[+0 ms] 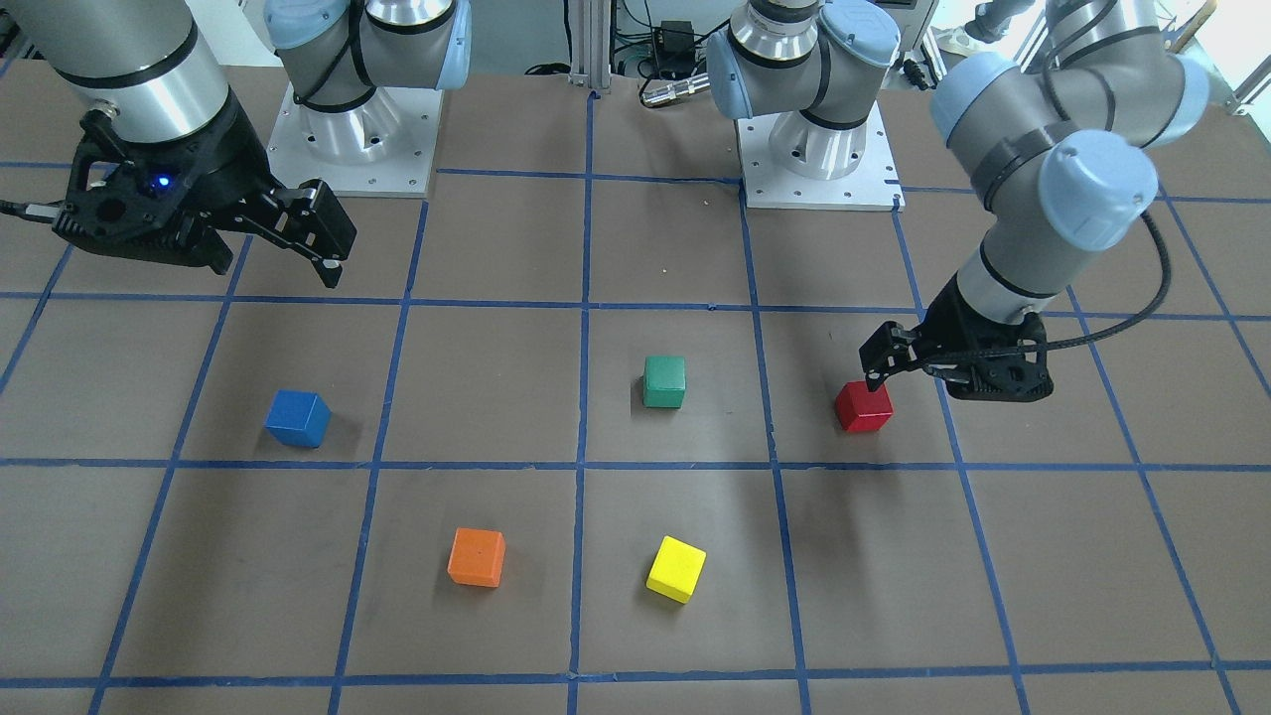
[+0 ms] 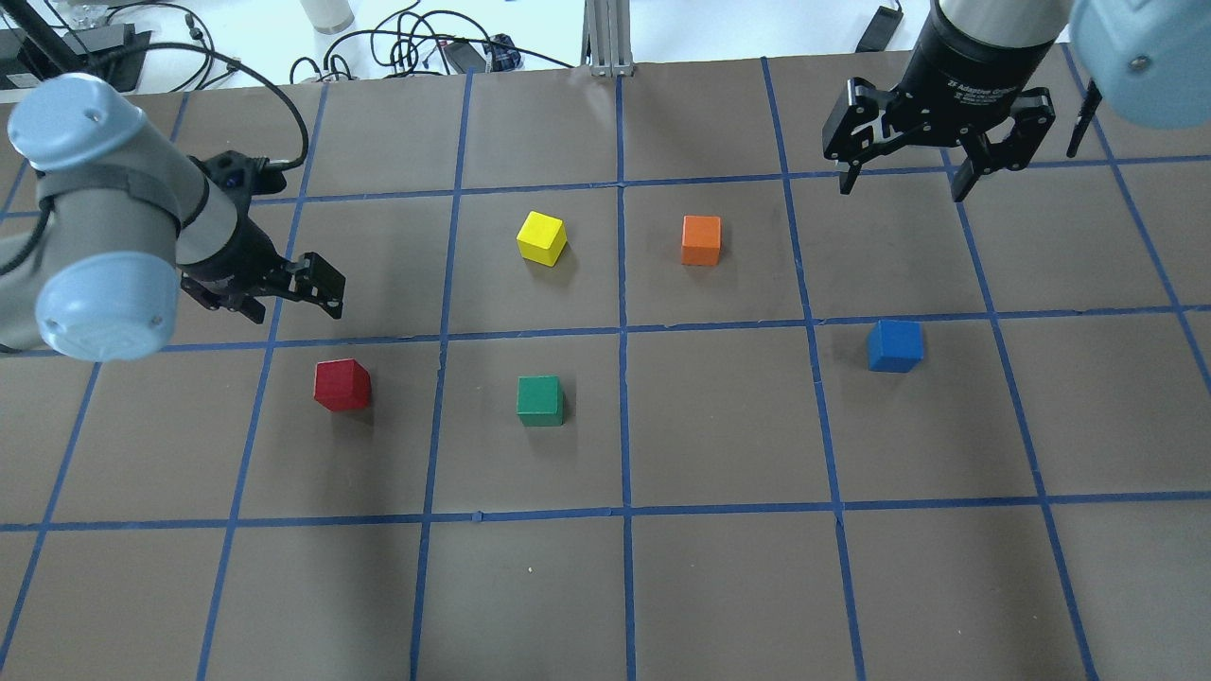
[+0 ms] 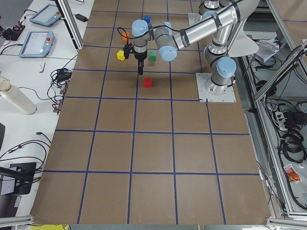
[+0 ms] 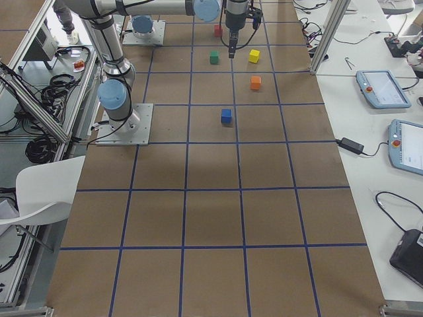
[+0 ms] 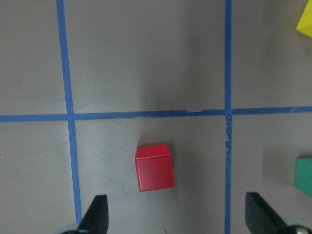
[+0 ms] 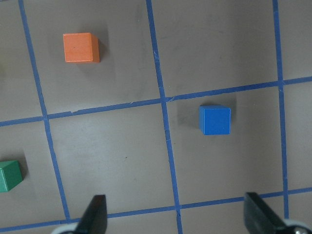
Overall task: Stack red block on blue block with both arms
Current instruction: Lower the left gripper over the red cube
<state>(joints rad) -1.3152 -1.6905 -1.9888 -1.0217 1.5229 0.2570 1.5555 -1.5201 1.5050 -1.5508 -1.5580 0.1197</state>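
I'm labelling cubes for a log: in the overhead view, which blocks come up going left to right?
red block → orange block → blue block. The yellow block and green block share one column between red and orange, so their mutual order is unclear.

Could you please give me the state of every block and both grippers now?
red block, on table, not gripped
blue block, on table, nothing on it
green block, on table, alone
yellow block, on table, alone
orange block, on table, alone
left gripper, open, empty
right gripper, open, empty
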